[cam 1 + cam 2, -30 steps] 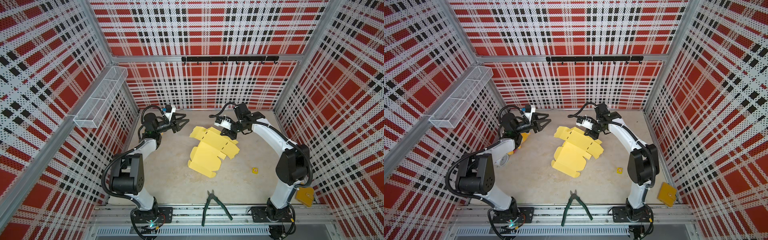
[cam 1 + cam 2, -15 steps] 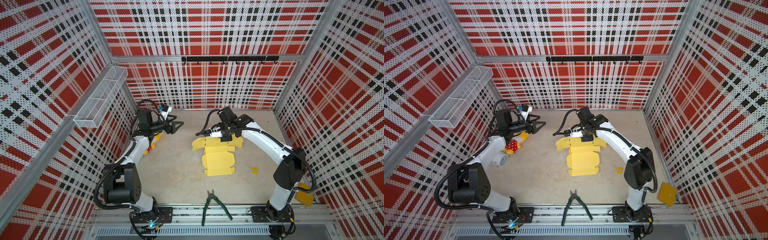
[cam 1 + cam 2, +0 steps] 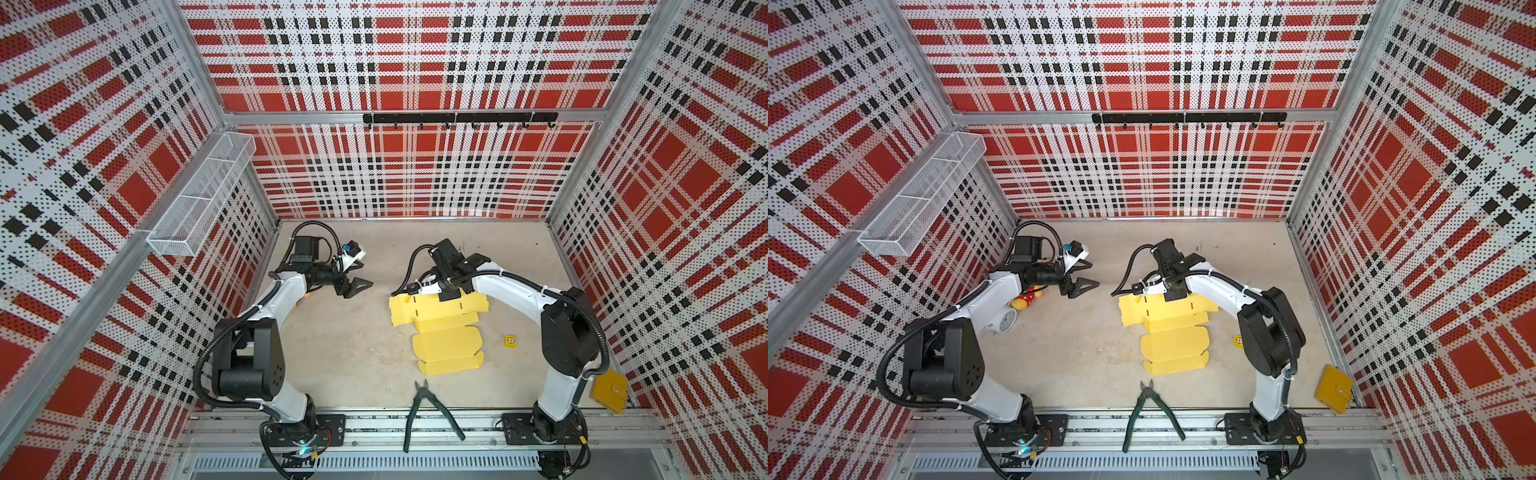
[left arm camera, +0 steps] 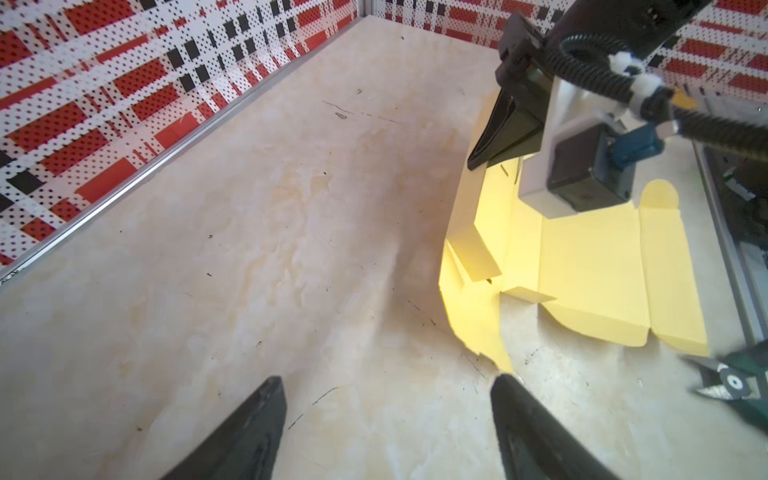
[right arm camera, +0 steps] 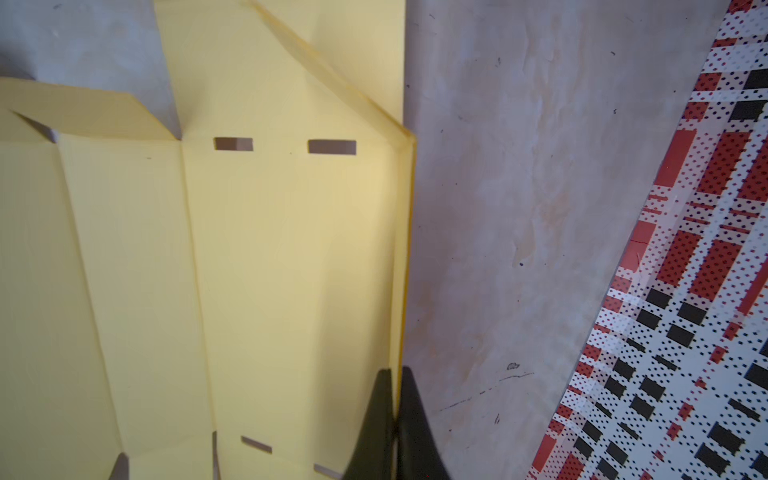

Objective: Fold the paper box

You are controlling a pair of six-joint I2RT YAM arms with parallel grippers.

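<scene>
Swung round since the earlier frame by the right pincer point(image 5: 395, 376), which was clenched on its raised far edge, the paper box point(image 3: 446, 347) was laid squarely on the desk point(image 3: 345, 357), near the middle and mostly flat. The left pincer point(image 4: 386, 379) was held released, apart from it. Light, floppy card was judged easily creased; panel edges beside scored folds were best pinched.
</scene>
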